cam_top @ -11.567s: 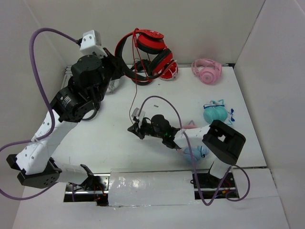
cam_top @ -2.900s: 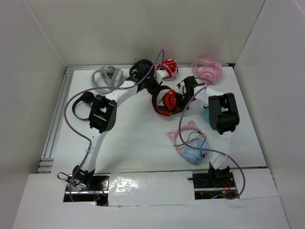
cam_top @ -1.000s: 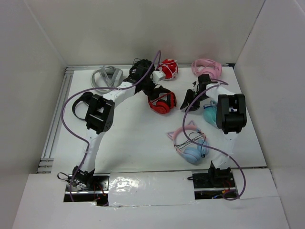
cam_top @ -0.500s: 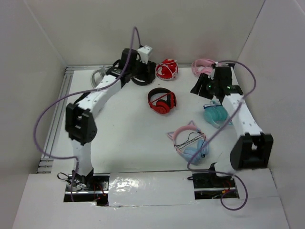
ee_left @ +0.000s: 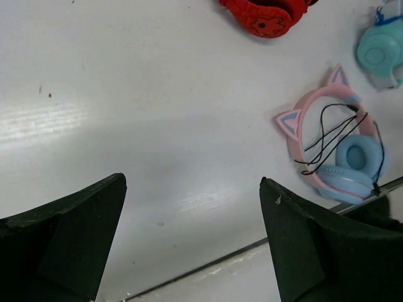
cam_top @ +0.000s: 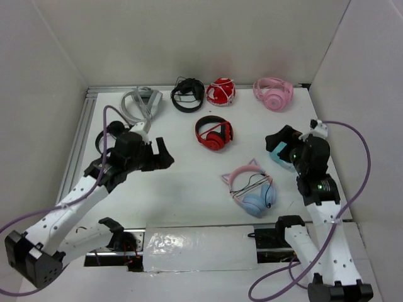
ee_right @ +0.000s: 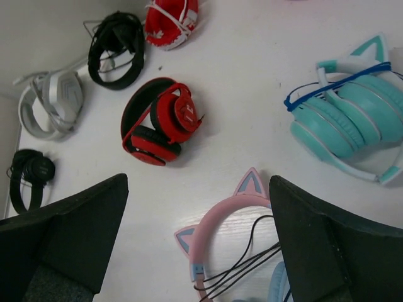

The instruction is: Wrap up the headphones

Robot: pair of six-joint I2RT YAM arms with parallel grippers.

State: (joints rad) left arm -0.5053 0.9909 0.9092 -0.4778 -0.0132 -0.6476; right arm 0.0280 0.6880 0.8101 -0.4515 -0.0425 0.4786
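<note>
Your left gripper [ee_left: 192, 182] stood with its black jaws spread wide and nothing between them. It hung above a bare stretch of the white table [cam_top: 189, 182], on the left side and towards the near edge. Your right gripper [ee_right: 198, 181] was spread just as wide and was equally empty. It was raised over the right side, where the overhead view showed it overlapping the teal cat-ear headphones [ee_right: 352, 119] bound with a blue cord. Neither gripper touched any item.

The red over-ear headphones [cam_top: 217, 135] with round red earcups and a black-and-red headband lay flat on the table. They sat near the middle, towards the far side, between your two arms and well apart from both grippers. The earcups were tucked close together inside the band; the cable could not be made out.

Near them, towards the near edge, lay pink cat-ear headphones with blue earcups [cam_top: 252, 189] – a thin black cord ran loosely across them. Along the far edge, left to right, sat:
- grey-and-white headphones [cam_top: 140, 104];
- all-black headphones [cam_top: 187, 94];
- compact red headphones wound with white cord [cam_top: 220, 91];
- pale pink headphones [cam_top: 272, 92].

Small black headphones [ee_right: 31, 173] lay at the left edge – just beyond your left arm.
</note>
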